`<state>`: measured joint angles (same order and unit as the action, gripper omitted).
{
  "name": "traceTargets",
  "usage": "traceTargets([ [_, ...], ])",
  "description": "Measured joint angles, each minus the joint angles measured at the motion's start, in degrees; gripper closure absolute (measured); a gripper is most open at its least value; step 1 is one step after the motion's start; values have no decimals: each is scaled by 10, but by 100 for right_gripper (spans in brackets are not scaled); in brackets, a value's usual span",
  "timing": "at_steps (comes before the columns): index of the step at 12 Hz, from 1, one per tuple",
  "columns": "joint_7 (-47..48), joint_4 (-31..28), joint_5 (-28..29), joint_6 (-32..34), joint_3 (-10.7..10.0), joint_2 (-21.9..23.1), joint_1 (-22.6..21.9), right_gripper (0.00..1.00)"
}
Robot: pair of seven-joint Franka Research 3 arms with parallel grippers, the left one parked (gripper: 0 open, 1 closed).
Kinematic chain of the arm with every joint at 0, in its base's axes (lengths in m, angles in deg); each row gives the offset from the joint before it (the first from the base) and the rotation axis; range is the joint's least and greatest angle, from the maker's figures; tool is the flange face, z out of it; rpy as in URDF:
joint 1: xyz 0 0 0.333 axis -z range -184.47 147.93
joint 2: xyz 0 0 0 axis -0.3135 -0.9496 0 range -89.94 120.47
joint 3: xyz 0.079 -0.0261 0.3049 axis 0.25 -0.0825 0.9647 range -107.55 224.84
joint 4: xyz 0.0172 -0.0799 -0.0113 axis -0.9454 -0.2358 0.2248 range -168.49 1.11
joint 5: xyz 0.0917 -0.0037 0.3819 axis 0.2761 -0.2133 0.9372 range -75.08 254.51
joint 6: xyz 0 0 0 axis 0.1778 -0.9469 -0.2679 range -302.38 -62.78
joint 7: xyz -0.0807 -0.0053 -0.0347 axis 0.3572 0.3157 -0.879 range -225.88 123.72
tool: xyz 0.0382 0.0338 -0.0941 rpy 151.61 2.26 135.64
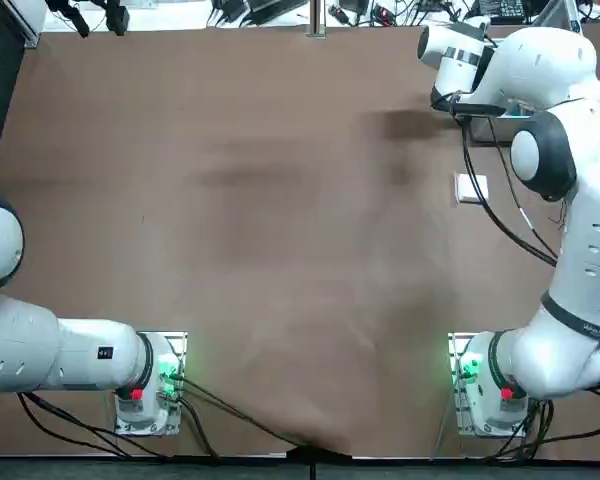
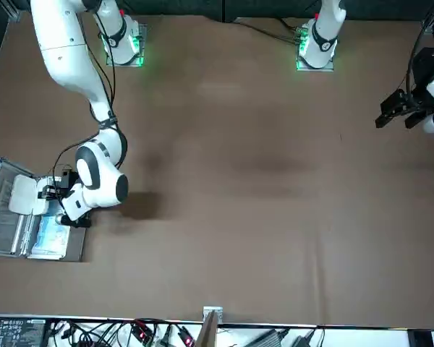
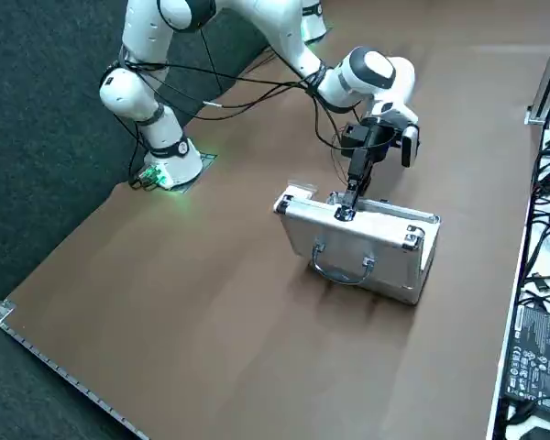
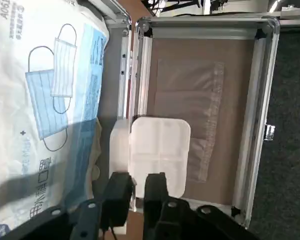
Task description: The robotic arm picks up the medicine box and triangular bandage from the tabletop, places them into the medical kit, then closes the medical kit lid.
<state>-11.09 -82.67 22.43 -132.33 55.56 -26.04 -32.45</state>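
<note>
pointing mostly sideways at the medical kit point(image 3: 353, 246), the right gripper point(image 4: 138, 184) hangs released, fingers parted.

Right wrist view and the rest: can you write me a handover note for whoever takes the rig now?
Right gripper: at the open medical kit; I can't tell whether it holds anything.
Items: a white piece with rounded corners shows right by the gripper, over the kit. A small white square shows beside the arm in the top view; its exact resting place is unclear. A mask packet lies in the kit.
Done: neither placement can be confirmed.
Left: check both items are in, then close the kit.
</note>
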Motion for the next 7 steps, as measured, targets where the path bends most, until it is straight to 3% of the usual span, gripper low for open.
traceTargets([
  [7,-1,15,38,-1,4,5,-4,73],
])
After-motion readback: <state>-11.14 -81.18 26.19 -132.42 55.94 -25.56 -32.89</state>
